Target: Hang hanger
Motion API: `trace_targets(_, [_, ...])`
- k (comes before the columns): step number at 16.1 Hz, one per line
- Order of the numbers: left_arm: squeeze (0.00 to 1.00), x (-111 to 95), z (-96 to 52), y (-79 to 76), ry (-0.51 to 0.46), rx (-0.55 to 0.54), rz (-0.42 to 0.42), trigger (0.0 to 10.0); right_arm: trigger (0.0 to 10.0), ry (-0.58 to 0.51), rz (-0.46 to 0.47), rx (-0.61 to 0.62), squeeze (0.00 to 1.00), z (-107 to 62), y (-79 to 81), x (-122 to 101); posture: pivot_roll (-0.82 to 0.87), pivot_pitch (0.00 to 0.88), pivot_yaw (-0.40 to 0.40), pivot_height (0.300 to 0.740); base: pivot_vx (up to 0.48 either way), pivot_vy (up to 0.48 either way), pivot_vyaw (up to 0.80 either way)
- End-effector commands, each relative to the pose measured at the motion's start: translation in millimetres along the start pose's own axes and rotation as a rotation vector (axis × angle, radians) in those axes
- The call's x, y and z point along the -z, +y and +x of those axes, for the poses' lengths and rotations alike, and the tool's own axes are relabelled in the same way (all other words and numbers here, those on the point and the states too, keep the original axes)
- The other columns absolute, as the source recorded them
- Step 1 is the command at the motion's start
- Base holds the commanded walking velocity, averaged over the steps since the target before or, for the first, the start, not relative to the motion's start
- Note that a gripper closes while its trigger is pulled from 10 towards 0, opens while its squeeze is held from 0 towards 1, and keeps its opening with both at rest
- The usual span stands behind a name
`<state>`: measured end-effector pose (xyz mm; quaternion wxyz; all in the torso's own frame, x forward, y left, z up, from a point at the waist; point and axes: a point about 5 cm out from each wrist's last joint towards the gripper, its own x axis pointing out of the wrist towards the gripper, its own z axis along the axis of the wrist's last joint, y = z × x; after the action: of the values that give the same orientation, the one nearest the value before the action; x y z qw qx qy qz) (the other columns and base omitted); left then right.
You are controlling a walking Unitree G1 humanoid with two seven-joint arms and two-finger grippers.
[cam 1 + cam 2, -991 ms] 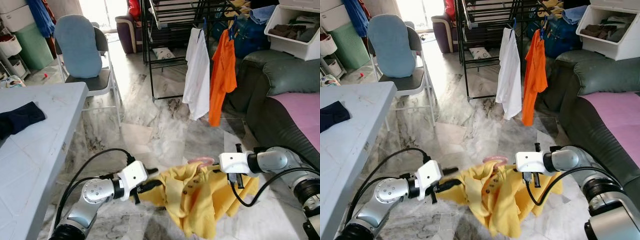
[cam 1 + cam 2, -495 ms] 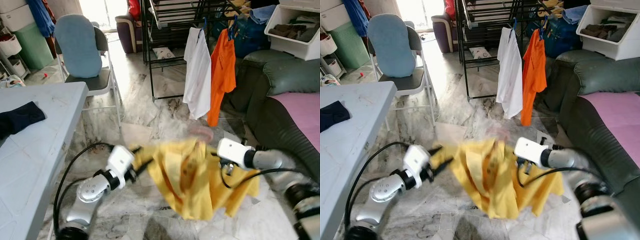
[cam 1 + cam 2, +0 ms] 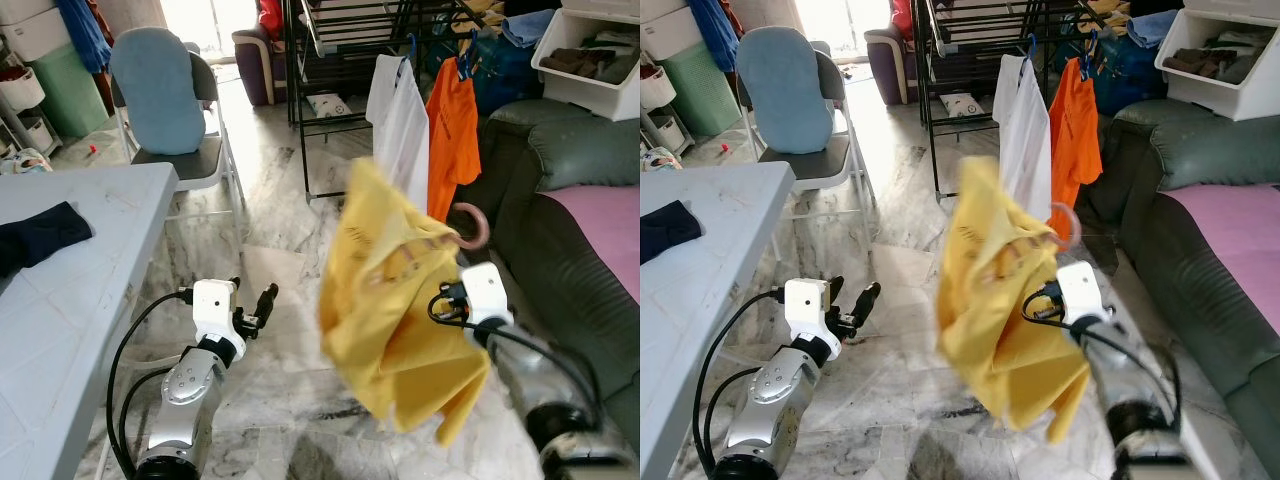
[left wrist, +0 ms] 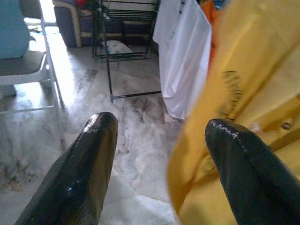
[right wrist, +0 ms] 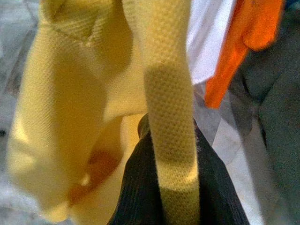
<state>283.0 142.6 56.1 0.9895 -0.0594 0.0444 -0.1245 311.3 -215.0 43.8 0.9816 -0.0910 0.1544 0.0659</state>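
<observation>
Right gripper (image 5: 173, 154) clamps the yellow shirt (image 3: 400, 310) on its pink hanger (image 3: 470, 225) — raised before the drying rack (image 3: 340, 30). Left gripper (image 4: 159, 154) gapes wide, empty — just beside the cloth.

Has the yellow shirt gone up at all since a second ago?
Yes. The yellow shirt has risen: it hung low over the floor, below the white shirt's hem, and its top now overlaps the white shirt on the rack, held by the right gripper.
</observation>
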Motion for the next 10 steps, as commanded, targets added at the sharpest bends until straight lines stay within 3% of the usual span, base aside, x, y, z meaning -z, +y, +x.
trace_targets(1, [0.00,-1.5,-1.6,3.5,0.001,-0.038,-0.002,10.0,10.0,-0.051,0.026,0.035,0.00,-0.5,3.3,-9.0,-0.13,0.000,0.028,0.740,0.000,0.000,0.00])
trace_targets(2, [0.00,-1.3,-1.6,4.8,0.010,-0.059,-0.020,10.0,10.0,-0.043,0.043,0.036,0.00,-7.0,15.9,-1.7,-0.13,0.000,0.030,0.740,0.000,0.000,0.00])
trace_targets(5, [0.00,-2.4,0.6,6.6,0.011,-0.067,-0.077,10.0,10.0,-0.006,0.077,0.023,0.00,-11.4,32.2,6.2,-0.14,0.000,0.033,0.740,0.000,-0.129,0.00])
trace_targets(10, [0.00,-4.8,3.3,5.5,0.015,-0.071,-0.072,10.0,10.0,0.014,0.069,0.019,0.00,-16.4,35.8,3.0,-0.14,0.000,0.033,0.740,0.000,-0.332,0.00])
